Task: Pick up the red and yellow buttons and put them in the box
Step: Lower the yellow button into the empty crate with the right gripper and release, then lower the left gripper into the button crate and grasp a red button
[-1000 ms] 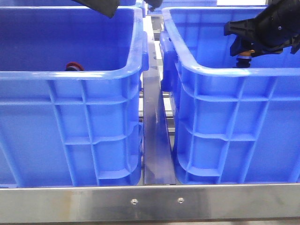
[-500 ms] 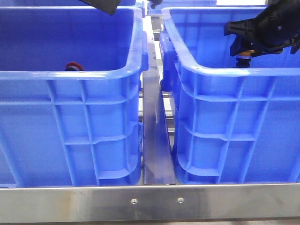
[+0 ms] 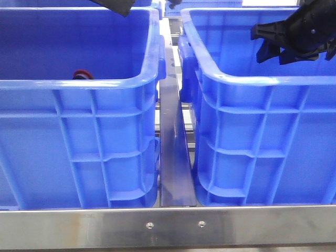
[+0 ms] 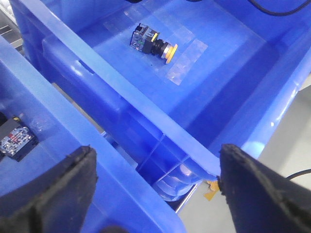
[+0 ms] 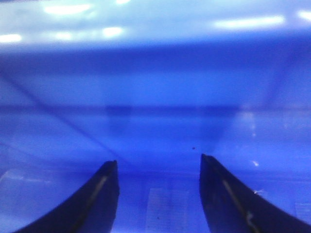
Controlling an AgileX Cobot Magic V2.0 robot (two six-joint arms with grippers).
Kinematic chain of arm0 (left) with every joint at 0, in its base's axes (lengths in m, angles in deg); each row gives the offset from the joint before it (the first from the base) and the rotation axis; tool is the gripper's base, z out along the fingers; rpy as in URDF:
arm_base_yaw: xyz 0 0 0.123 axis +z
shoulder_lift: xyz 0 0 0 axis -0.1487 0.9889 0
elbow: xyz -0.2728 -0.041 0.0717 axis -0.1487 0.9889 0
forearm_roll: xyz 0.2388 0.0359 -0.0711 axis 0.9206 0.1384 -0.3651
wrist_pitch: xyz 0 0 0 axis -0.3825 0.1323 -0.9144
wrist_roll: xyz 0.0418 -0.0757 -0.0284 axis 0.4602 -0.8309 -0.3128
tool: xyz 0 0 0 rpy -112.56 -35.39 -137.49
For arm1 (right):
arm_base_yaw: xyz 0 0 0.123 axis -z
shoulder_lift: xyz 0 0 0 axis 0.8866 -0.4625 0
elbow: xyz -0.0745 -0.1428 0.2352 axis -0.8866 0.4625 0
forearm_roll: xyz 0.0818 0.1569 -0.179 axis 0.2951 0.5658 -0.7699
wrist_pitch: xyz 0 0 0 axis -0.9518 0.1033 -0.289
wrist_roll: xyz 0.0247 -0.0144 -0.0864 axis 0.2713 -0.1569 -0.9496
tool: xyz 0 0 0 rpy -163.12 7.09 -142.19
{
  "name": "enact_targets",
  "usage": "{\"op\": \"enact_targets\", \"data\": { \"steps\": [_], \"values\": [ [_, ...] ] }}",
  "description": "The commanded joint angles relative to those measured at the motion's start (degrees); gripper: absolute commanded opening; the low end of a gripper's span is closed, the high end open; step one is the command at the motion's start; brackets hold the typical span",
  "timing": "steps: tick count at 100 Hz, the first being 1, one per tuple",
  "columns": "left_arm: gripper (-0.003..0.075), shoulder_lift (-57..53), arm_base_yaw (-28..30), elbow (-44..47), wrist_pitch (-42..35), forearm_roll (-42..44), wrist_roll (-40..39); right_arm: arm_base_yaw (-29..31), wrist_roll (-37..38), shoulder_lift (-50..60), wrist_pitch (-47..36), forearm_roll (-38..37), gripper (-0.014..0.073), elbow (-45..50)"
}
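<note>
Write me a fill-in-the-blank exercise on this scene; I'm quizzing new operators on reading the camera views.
1. The small push-button lying on its side on the floor of a bright blue plastic crate has a ___ cap.
2. The right claw is open and holds ___.
3. In the front view, the round cap peeking over the near rim of the left-hand blue crate is coloured ___.
Missing words: yellow; nothing; red.
</note>
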Motion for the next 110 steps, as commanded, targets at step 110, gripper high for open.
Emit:
{"op": "enact_targets", "data": {
  "steps": [110],
  "values": [
    [0.0491,16.2,28.0,-23.0,29.9,6.2,-13.0,0.2,-0.9,32.0,8.5,0.9,0.0411,12.6]
  ]
}}
